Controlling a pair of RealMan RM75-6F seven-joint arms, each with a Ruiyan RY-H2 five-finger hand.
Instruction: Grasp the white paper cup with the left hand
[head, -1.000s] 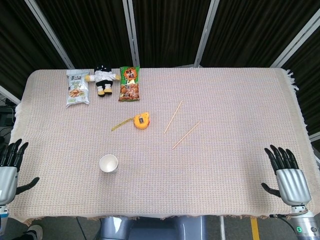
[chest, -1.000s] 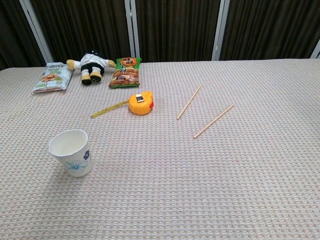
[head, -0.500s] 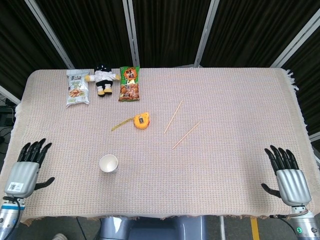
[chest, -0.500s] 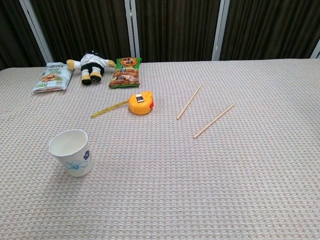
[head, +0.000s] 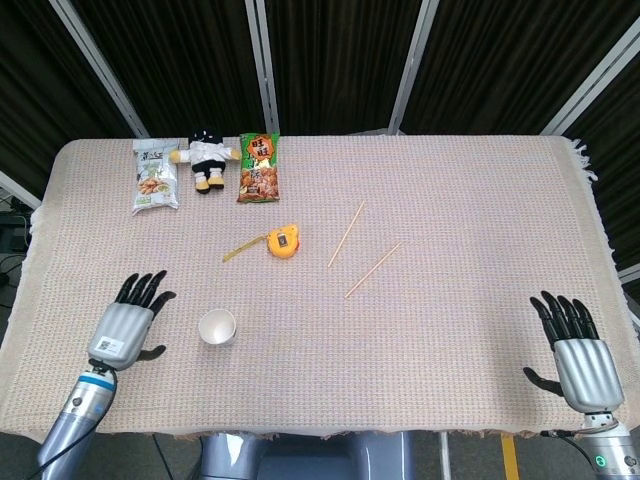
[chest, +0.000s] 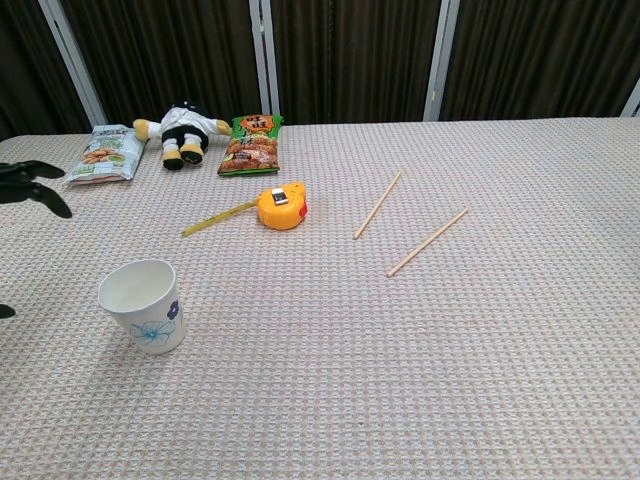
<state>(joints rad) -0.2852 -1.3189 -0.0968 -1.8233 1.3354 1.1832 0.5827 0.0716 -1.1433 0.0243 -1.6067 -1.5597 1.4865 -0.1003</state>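
Two thin wooden sticks, an orange tape measure, two snack bags and a plush toy lie beyond the white paper cup, which stands upright on the woven desk cloth. Left hand, fingers spread, has moved in beside it, seemingly not touching. Right hand rests open, unchanged.
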